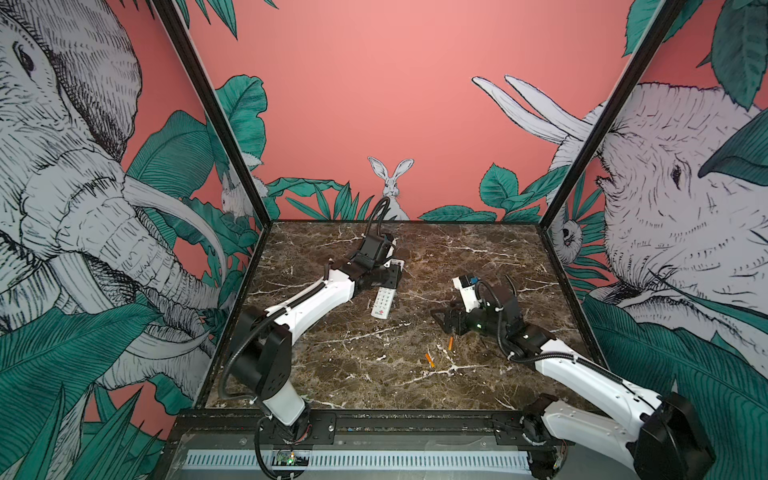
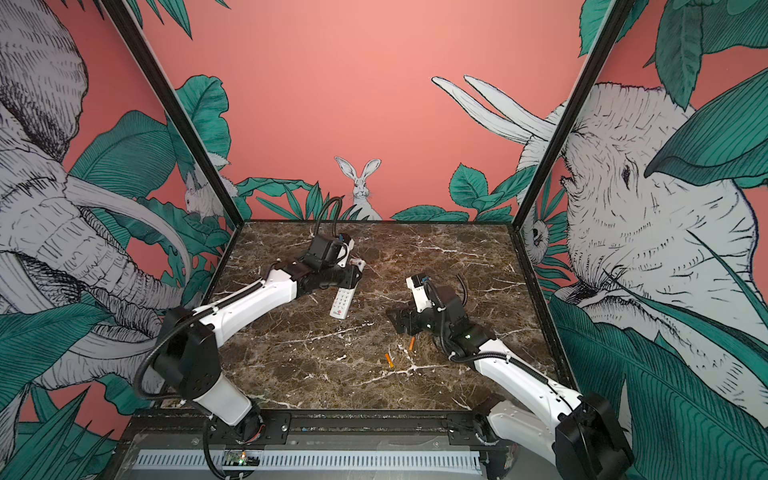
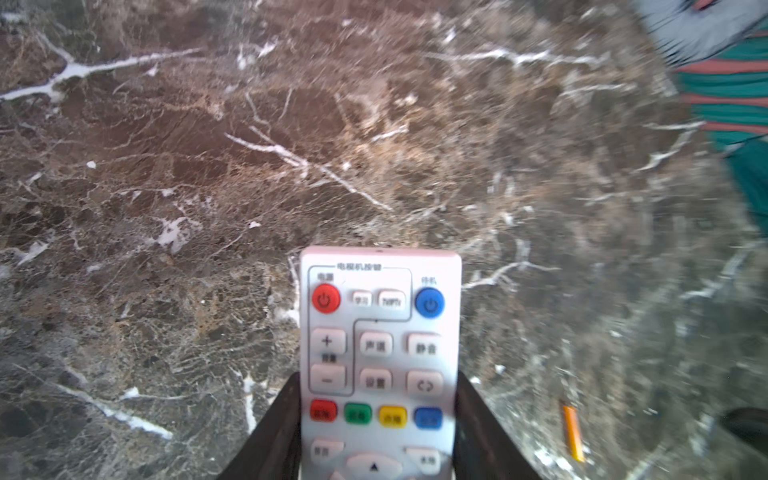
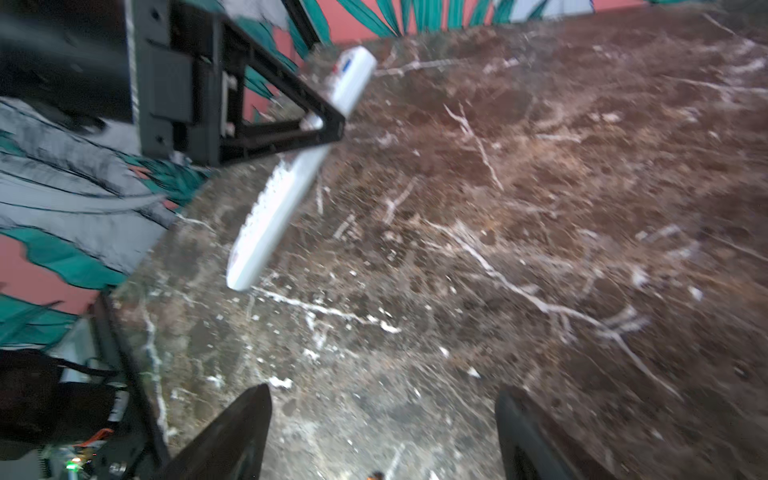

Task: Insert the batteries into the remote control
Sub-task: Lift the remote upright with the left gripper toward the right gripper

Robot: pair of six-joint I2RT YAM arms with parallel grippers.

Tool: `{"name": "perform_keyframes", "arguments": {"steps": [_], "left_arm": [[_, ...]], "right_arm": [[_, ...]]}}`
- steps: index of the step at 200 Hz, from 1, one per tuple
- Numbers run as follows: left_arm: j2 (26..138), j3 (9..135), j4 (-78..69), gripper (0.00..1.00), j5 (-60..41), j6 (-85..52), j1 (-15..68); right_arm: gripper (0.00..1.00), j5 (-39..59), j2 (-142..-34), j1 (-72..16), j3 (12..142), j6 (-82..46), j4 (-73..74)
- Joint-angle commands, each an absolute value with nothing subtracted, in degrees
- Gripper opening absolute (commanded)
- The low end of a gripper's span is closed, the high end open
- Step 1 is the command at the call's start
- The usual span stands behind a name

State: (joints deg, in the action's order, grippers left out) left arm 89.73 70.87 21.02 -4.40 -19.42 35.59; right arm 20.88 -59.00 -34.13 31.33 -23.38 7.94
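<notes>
My left gripper [image 1: 388, 277] [image 3: 378, 380] is shut across the width of the white remote control [image 1: 382, 306] [image 2: 343, 305] [image 3: 380, 332], near its coloured-button end. The buttons face up and the red-logo end points toward the table front. In the right wrist view the remote control [image 4: 282, 199] hangs tilted, its low end well above the marble. Two orange batteries [image 1: 450, 342] [image 1: 430, 360] [image 2: 412, 343] [image 2: 390, 360] lie loose on the table. My right gripper [image 1: 446, 318] [image 4: 382, 399] is open and empty, just behind the nearer battery [image 4: 376, 476].
The brown marble table [image 1: 353, 374] is walled by printed panels with black corner posts [image 1: 557, 208] at the back. A black rail [image 1: 415, 419] runs along the front edge. One battery [image 3: 573, 432] shows beside the left gripper's view.
</notes>
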Motion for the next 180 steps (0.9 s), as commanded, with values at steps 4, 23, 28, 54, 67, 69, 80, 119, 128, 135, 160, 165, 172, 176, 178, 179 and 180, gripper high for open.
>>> {"name": "perform_keyframes", "arguments": {"steps": [4,23,28,54,67,69,80,119,128,135,160,165,172,176,178,179,180], "left_arm": [[82.1,66.4,15.7,0.25,-11.2,-21.4,35.5],[77.4,63.7,14.6,0.25,-14.0,-22.1,35.4],[76.3,63.3,14.4,0.25,-14.6,-22.3,35.4],[71.3,59.5,10.4,0.26,-20.1,-24.5,35.4],[68.8,57.1,7.1,0.26,-22.3,-26.2,35.4],[68.5,56.9,6.6,0.26,-22.7,-26.4,35.4],[66.9,55.4,4.4,0.26,-24.7,-27.6,35.4],[62.6,53.4,-0.9,0.26,-30.7,-29.9,35.4],[61.9,53.4,-2.0,0.26,-32.1,-30.4,35.4],[61.5,53.3,-2.5,0.26,-33.1,-30.7,35.4],[60.1,53.3,-3.8,0.26,-36.7,-31.5,35.4],[59.9,53.4,-3.9,0.26,-37.0,-31.7,35.4],[59.7,53.3,-4.0,0.26,-37.4,-31.9,35.4],[59.5,53.3,-4.1,0.26,-37.6,-32.0,35.4],[59.5,53.3,-4.1,0.26,-37.8,-32.1,35.4],[59.4,53.3,-4.1,0.26,-37.8,-32.1,35.4],[59.4,53.3,-4.2,0.26,-37.9,-32.2,35.4]], "right_arm": [[0.87,31.1,-57.4,-34.5,27.9,-27.2,25.4],[0.88,34.5,-57.9,-34.5,25.6,-28.4,33.0],[0.88,35.3,-58.2,-34.5,25.3,-28.5,34.2],[0.89,39.6,-61.1,-34.7,24.4,-31.6,43.1],[0.90,42.0,-63.5,-34.8,24.9,-33.4,46.9],[0.90,42.3,-63.6,-34.9,24.9,-33.6,47.1],[0.90,44.3,-66.0,-34.9,25.7,-35.1,49.8],[0.94,47.9,-72.6,-36.4,25.2,-41.7,66.1],[0.96,48.5,-73.7,-37.1,25.6,-41.9,67.0],[0.97,48.8,-74.3,-37.6,26.0,-41.9,67.6],[0.98,49.1,-76.8,-39.0,26.1,-42.9,71.7],[0.98,49.3,-77.2,-39.4,26.2,-43.3,72.7],[0.99,49.4,-77.8,-39.7,26.4,-43.7,73.8],[0.98,49.5,-78.0,-40.0,26.5,-43.6,74.0],[0.99,49.5,-78.1,-40.1,26.7,-43.6,74.0],[0.99,49.5,-78.1,-40.2,26.7,-43.6,74.0],[0.99,49.4,-78.2,-40.3,26.8,-43.6,74.0]]}}
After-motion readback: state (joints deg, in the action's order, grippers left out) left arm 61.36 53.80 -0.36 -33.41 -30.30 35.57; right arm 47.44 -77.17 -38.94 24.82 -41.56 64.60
